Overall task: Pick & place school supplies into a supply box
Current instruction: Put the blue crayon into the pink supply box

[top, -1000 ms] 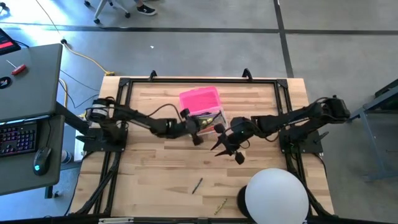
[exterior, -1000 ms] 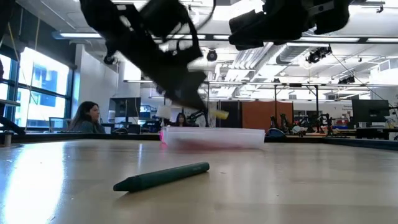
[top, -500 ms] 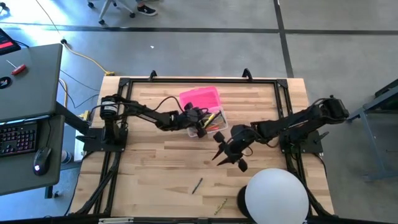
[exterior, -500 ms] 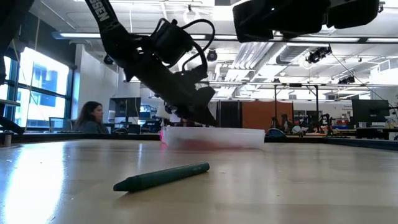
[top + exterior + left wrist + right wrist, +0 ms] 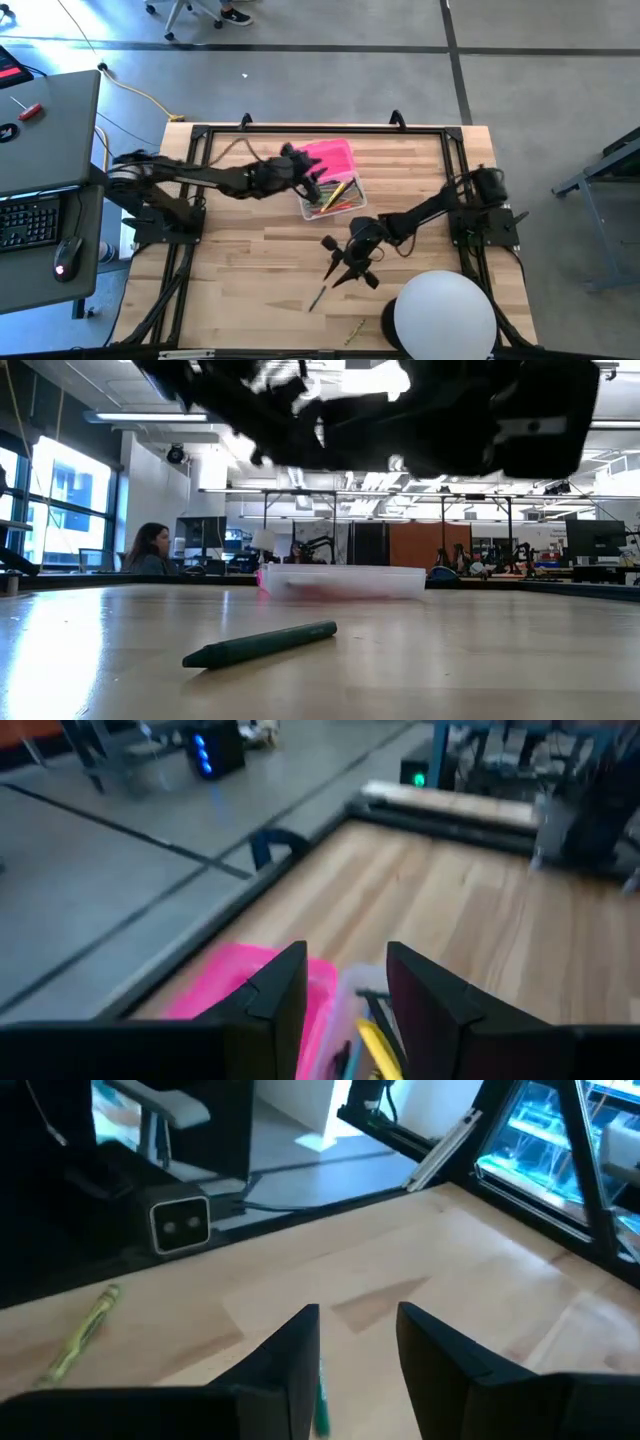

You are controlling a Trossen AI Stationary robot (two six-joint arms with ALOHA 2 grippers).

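The right gripper (image 5: 341, 268) hangs with fingers parted and empty above the green pencil (image 5: 316, 298), evidently to grasp it, while the left gripper (image 5: 318, 180), fingers likewise apart and empty, hovers over the supply box (image 5: 331, 196).

White dome (image 5: 445, 315) — keyboard (image 5: 28, 222), mouse (image 5: 66, 256) aside.

Two slender, dark, jointed robot arms are showing matte black links with rounded joint housings. Black cables are looping along the left arm (image 5: 200, 178) and the right arm (image 5: 440, 205). Each is ending in a black two-fingered gripper, the left gripper (image 5: 345, 982) and right gripper (image 5: 357, 1342), whose jaws are looking flat, angular and wedge-shaped, with plain faces.
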